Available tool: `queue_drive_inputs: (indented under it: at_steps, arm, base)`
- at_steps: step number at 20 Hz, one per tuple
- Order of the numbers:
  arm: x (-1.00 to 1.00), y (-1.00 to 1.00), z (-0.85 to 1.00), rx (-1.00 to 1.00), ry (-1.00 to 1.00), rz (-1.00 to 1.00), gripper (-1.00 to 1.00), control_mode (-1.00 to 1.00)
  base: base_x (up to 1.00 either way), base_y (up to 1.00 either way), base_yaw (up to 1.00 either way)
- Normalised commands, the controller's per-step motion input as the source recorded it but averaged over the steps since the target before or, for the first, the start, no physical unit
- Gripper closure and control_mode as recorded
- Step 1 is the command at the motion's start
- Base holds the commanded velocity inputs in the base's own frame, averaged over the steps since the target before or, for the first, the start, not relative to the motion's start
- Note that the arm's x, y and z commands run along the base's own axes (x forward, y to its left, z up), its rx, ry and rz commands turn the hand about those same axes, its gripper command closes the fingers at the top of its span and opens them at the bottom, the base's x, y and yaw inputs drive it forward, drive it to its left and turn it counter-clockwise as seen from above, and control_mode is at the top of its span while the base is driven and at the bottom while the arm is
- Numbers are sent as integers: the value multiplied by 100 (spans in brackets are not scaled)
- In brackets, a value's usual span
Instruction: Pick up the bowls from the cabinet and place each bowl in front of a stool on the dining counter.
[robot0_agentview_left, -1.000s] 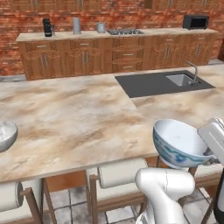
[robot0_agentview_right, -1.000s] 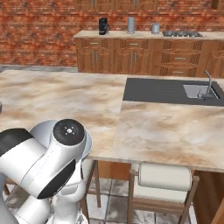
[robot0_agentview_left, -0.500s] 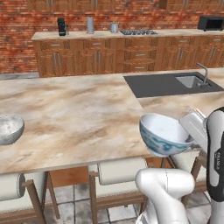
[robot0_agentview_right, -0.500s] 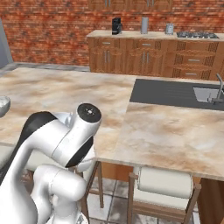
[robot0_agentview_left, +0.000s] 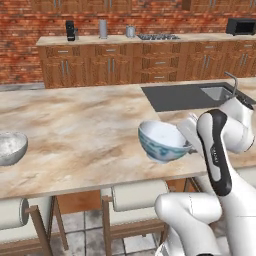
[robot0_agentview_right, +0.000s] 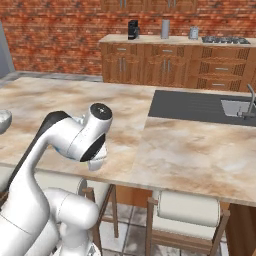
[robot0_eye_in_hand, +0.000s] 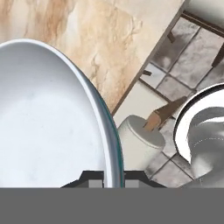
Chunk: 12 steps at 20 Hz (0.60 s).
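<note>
My gripper (robot0_eye_in_hand: 113, 177) is shut on the rim of the glossy white bowl with the blue-patterned outside (robot0_agentview_left: 162, 142). In the hand view the bowl (robot0_eye_in_hand: 48, 122) takes up the left side, its rim pinched between the fingertips. The bowl hangs upright just above the dining counter (robot0_agentview_left: 85, 125), near its front edge. Below it stands a stool (robot0_agentview_left: 140, 195) with a cream roll cushion (robot0_eye_in_hand: 138, 144). The speckled grey-white bowl (robot0_agentview_left: 10, 147) rests on the counter at the far left, above another stool (robot0_agentview_left: 10, 212). The cabinet is in view.
A dark sink basin with a faucet (robot0_agentview_left: 200, 95) is set into the counter on the right. Behind it are brown drawer cabinets (robot0_agentview_left: 150, 62) with a coffee machine (robot0_agentview_left: 70, 30), a cooktop and a microwave (robot0_agentview_left: 240, 26) against a brick wall. A third stool (robot0_agentview_right: 187, 207) stands right of the arm.
The whole picture shifted as the base drove, then settled. The arm has carried the bowl left and forward, from beside the counter's edge to over its top.
</note>
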Motion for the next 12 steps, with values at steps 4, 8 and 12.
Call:
queue_drive_inputs:
  at_steps: [4, 8, 12]
  arm:
    - [100, 49, -42, -4, 0, -1, 100, -100]
    - [100, 35, -49, -5, 0, 0, 100, -100]
    - [100, 2, -50, -3, 0, 0, 100, -100]
  base:
    - [0, 0, 0]
    - [0, 0, 0]
    - [0, 0, 0]
